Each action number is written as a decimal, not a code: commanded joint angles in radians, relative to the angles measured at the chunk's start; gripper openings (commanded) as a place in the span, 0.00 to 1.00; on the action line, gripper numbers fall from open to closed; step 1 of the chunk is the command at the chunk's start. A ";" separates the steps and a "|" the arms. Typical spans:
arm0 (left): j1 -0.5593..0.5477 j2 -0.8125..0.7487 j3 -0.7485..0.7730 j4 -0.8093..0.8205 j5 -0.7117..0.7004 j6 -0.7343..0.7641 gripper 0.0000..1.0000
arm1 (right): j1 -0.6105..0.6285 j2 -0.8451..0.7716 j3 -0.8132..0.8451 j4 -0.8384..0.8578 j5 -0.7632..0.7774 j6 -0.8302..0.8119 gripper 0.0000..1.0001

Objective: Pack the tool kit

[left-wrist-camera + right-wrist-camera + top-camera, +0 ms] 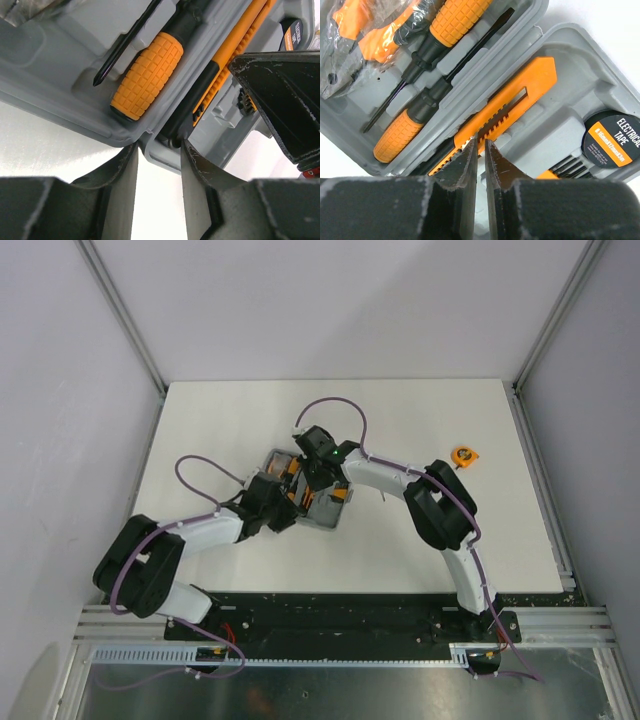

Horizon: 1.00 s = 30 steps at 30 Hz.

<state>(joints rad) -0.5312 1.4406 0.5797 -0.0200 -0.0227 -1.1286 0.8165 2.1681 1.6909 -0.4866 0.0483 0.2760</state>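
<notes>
grey case (322, 512) lies open near the middle of the white table (220, 420), between the two arms, both halves facing up. left half: two screwdrivers (400, 135) with orange gridded handles sit in moulded slots, shafts pointing opposite ways, and beside them is an orange-handled tool in clear plastic wrap (355, 30) (cannot make out which tool). right half: orange knife (512, 97) lies along the hinge side, and a roll of electrical tape (612, 142) sits in a round pocket further out. tape measure (464, 455) is outside the case, alone on the table, well apart to the right. left gripper (159, 150) is low at the near end of the hinge, jaws partly open, with the end of the hinge ridge in the gap between the tips; cannot tell whether the fingers touch it. right gripper (481, 142) is over the right half, jaws drawn to a narrow slit, tips down at about the middle of the knife; cannot tell whether the knife is pinched or the tips only rest on it.
</notes>
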 commanded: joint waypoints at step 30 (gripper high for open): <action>0.025 0.308 -0.063 -0.145 0.067 -0.105 0.03 | 0.080 0.231 -0.131 -0.044 -0.002 -0.006 0.10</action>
<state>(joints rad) -0.4942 1.5780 0.6159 0.0719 0.0410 -1.2827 0.8207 2.2177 1.6630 -0.3397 0.1658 0.2520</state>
